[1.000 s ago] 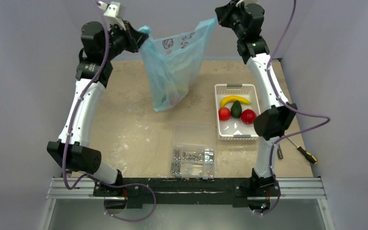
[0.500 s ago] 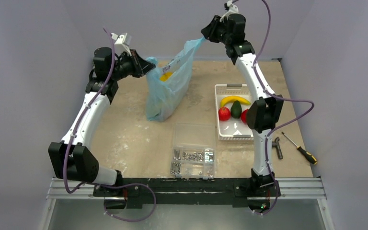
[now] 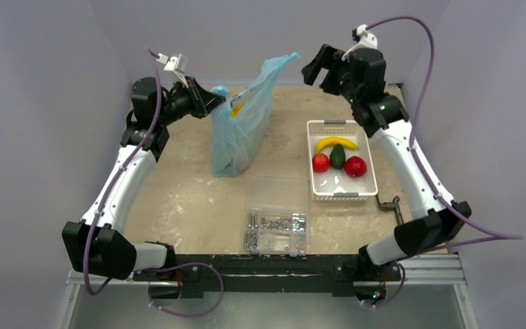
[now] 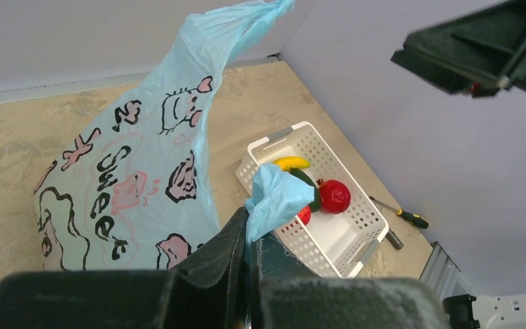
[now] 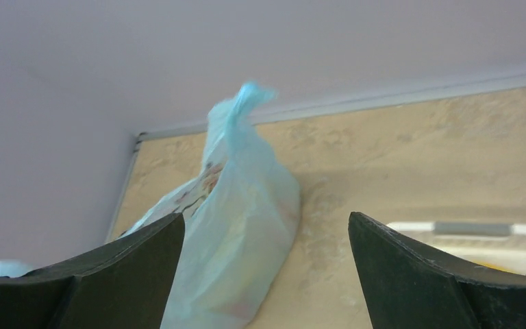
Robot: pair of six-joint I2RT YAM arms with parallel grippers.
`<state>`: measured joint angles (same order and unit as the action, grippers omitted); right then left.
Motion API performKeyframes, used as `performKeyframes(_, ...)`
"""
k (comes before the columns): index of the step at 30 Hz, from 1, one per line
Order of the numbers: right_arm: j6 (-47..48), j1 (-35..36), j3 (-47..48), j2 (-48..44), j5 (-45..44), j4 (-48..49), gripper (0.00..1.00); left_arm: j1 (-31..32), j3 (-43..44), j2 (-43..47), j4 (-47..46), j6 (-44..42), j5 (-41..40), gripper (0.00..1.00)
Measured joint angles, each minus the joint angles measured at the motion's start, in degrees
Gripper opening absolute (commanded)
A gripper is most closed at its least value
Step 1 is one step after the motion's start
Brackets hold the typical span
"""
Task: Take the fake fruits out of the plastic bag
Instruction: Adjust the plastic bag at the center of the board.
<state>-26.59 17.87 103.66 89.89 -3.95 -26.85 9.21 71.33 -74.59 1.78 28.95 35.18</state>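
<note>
The right gripper (image 3: 317,63) has let go of the bag (image 3: 243,133). A moment ago it held one handle (image 3: 286,59) up high. Now its fingers are spread wide with nothing between them, and that handle sticks up by itself, in front of the fingers and not touching them. The bag has come down too: its bottom now sits on the table (image 3: 178,199) and no longer hangs in the air.

The left gripper (image 4: 246,236) still pinches the other handle, its fingers pressed together on a bunch of blue plastic. The bag sags just below and in front of it. Something yellow (image 3: 235,110) peeks out of the bag's mouth right beside this gripper. It is likely a fruit, so the job does not look done. Four fruits already lie in the basket (image 3: 335,125), below the right gripper.

Both arms reach far forward and are raised — each gripper points in toward the bag. The right one looks free to reach inside.
</note>
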Motion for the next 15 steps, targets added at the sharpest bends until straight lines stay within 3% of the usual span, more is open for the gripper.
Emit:
performKeyframes(3, -5.2, 6.2, -11.6, -6.5, -1.1, 6.5, 0.91, 0.2, -0.5, 0.0, 0.0, 0.0, -0.2, 0.0)
performKeyframes(7, -13.6, 13.4, -22.3, -4.6, -0.6, 17.1, 0.88, 0.2, -1.1, 0.0, 0.1, 0.0, -0.3, 0.0)
performKeyframes(15, -19.9, 17.1, -16.5, 16.9, 0.3, 22.5, 0.87, 0.2, -2.5, 0.0, -0.6, 0.0, -0.2, 0.0)
